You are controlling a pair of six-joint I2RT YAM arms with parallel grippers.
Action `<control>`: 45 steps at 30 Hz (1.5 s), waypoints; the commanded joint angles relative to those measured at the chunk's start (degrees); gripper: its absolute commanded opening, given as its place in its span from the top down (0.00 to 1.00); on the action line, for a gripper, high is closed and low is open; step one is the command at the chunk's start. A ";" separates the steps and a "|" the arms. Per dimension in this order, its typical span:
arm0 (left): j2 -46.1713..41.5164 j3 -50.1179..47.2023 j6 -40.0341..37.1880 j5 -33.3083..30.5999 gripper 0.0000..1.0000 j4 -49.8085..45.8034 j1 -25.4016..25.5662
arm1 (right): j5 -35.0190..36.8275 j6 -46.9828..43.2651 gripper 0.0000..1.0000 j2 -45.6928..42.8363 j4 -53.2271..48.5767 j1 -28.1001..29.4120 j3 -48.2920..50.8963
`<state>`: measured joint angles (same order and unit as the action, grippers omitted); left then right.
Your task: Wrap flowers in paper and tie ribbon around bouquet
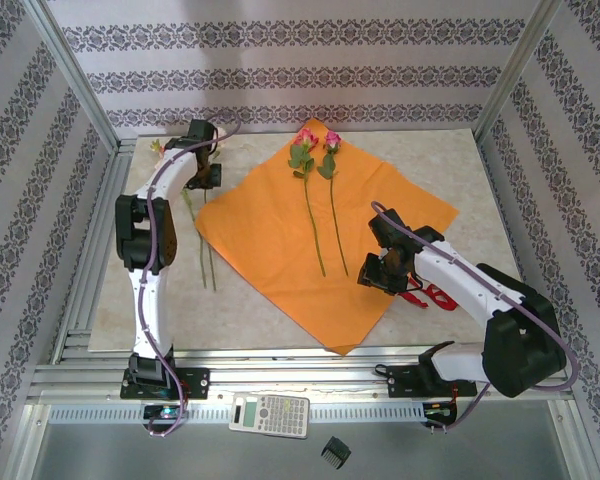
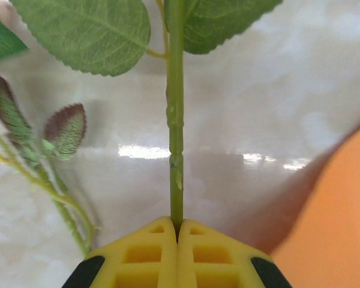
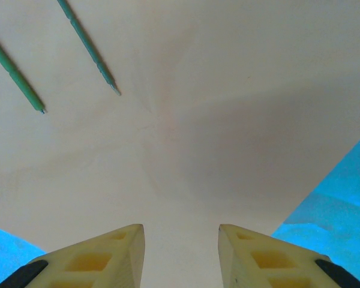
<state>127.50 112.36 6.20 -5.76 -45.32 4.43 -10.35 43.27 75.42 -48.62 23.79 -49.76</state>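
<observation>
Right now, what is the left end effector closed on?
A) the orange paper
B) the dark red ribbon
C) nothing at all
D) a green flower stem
D: the left wrist view shows the left end effector shut on a thin green stem, with the orange paper off to the side.

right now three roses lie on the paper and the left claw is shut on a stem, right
Not quite. Two roses lie on the paper, not three; the top view shows it. The left claw is indeed shut on a stem.
</observation>
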 commanded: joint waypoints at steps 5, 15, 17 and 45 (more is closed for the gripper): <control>-12.72 -1.68 -8.32 -25.55 1.00 2.25 3.04 | 0.68 -0.08 0.62 0.57 -0.51 0.47 -1.38; -29.20 -6.39 -8.07 -15.49 1.00 6.83 3.12 | 0.89 0.04 0.62 0.17 0.11 0.48 -0.98; -28.89 -4.15 0.13 3.15 1.00 5.44 3.48 | 0.62 0.06 0.62 0.41 0.58 0.35 -0.84; 17.77 12.47 36.47 41.91 1.00 45.82 17.46 | -1.33 0.42 0.61 -16.39 -3.75 -6.60 7.29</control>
<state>142.08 116.95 45.30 35.66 4.45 21.32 -11.03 43.31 61.58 -49.93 18.11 -44.58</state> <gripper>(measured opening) 0.045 0.389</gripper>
